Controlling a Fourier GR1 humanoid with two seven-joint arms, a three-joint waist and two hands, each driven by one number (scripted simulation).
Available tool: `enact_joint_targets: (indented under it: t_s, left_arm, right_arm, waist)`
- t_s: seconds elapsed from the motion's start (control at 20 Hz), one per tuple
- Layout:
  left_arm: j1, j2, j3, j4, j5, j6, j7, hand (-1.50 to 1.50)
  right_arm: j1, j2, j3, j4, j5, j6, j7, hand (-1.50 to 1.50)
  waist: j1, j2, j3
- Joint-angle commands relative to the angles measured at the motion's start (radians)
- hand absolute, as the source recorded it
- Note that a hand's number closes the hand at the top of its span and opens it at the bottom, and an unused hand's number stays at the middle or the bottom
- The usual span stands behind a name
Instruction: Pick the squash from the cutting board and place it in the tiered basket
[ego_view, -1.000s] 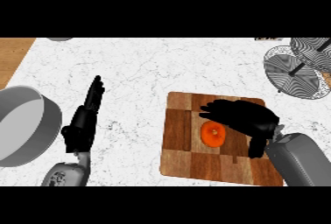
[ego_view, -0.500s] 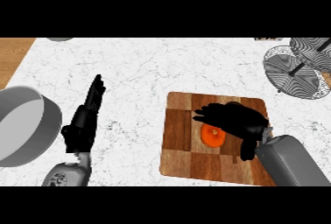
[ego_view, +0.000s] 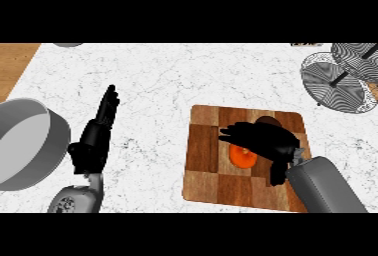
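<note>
orange squash (ego_view: 242, 157) sits mid-board on the wooden cutting board (ego_view: 210, 150), lower right of frame, w/ the right hand (ego_view: 262, 138) over it, fingers still out straight, pointing left past it, not closed on it yet. looks like the grasp step; next it needs a full close, a lift, then a carry to the tiered basket (ego_view: 345, 75), upper right. left hand (ego_view: 94, 140) rests open, left of centre. no readable writing.
</note>
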Motion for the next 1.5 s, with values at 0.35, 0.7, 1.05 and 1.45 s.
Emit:
enact_joint_targets:
  t_s: [0.35,0.7,1.05,1.45]
  left_arm:
    - [-0.011,-0.019,0.008,0.008,-0.018,0.001,0.028,0.00]
    - [-0.021,-0.026,0.026,0.052,-0.022,0.002,-0.029,0.00]
    - [-0.007,-0.007,0.042,0.009,-0.017,0.002,-0.006,0.00]
    - [-0.002,0.000,0.038,0.000,0.004,-0.032,-0.004,0.00]
  right_arm:
    - [0.027,0.088,-0.025,0.020,0.024,-0.153,-0.025,1.50]
    - [-0.002,0.117,-0.028,0.134,0.097,-0.365,-0.084,1.50]
    - [0.161,-0.334,-0.196,0.171,0.141,-0.512,-0.274,1.50]
    - [0.121,-0.540,-0.498,0.405,-0.032,-0.711,-0.486,1.50]
  waist:
    - [-0.001,0.000,0.000]
    - [0.001,0.001,0.000]
    - [-0.035,0.005,0.003]
    - [0.001,0.002,0.001]
